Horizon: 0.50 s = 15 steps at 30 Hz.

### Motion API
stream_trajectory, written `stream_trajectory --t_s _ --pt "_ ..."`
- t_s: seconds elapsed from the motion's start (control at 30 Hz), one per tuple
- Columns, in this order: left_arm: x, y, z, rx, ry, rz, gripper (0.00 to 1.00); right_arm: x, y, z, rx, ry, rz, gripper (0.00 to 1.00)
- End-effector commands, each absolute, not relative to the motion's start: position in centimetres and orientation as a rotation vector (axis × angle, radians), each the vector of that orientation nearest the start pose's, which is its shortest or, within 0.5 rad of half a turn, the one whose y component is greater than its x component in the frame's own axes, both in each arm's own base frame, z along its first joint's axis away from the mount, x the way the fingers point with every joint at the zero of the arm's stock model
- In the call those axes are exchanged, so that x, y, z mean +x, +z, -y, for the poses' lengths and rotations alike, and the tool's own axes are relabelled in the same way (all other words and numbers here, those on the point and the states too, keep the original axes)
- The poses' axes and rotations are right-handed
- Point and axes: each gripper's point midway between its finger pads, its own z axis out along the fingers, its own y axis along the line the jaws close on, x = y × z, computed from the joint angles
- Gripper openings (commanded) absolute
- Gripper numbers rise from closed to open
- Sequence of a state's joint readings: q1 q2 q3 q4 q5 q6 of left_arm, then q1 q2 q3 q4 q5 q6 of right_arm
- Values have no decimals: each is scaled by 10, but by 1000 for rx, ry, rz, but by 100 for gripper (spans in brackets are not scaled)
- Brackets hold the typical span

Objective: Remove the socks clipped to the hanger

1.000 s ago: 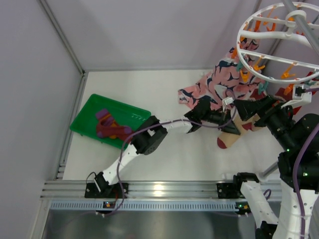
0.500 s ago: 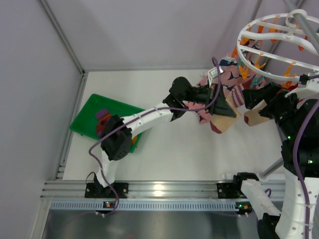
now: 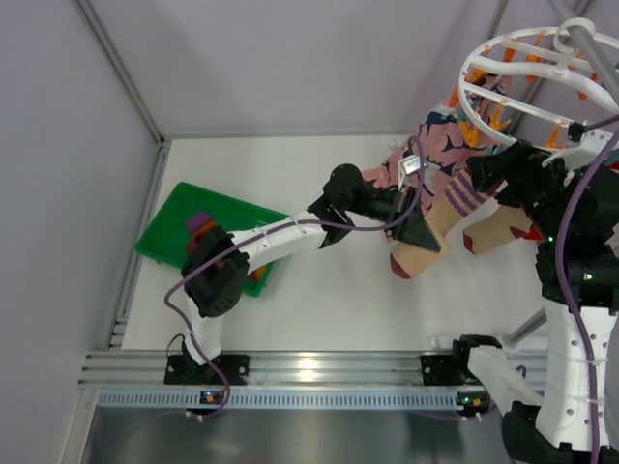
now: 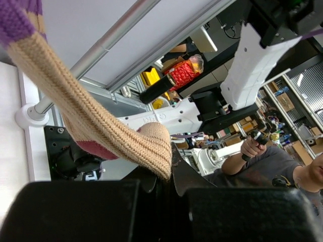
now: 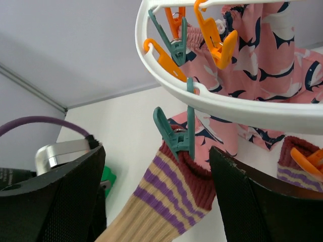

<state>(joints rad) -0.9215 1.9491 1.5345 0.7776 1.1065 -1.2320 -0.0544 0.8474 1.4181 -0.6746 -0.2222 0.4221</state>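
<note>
White tabletop (image 3: pixel 319 300), grey panel walls on two sides; overhead view read from the left edge across.

1. Green tray (image 3: pixel 172 220), left of centre. Holds one maroon-and-purple sock (image 3: pixel 205 232), unclipped.
2. Left gripper (image 3: pixel 418 230), centre of frame, arm stretched out across the table. Jaws pinched together on the foot of item 3; the left wrist view shows the knit nipped between the fingertips.
3. Tan sock with purple stripes (image 3: pixel 445 215), right of centre. Hangs slanting down to the left from the hanger; its maroon cuff is bitten by a teal peg (image 5: pixel 176 138).
4. Second tan sock (image 3: pixel 498 230), just to the right, also pegged.
5. Right gripper (image 5: pixel 156 171), upper right, just below the hanger rim. Fingers (image 5: pixel 65 201) spread apart, holding nothing, with the teal peg ahead of them.
6. White ring hanger (image 5: pixel 227 108), top right corner, orange and teal pegs. Pink printed cloth (image 5: pixel 262 55) behind it.

Handling note (judgement): hold the foot with light tension only. Close the right fingers across the peg's upper tails, not the fabric. Draw the sock down and left once the peg gapes; pulling sooner would likely swing the hanger.
</note>
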Motion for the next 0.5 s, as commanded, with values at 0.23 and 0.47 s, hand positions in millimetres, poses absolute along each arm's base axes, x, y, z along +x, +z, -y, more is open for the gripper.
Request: stream_trajectory --t_s 0.23,0.47 --pt "117 406 461 1160 -2269 -1405 0 280 460 -36 171 402 -1562 75" --pt "116 405 463 1159 -2279 -1416 0 292 457 -35 186 410 -1548 63"
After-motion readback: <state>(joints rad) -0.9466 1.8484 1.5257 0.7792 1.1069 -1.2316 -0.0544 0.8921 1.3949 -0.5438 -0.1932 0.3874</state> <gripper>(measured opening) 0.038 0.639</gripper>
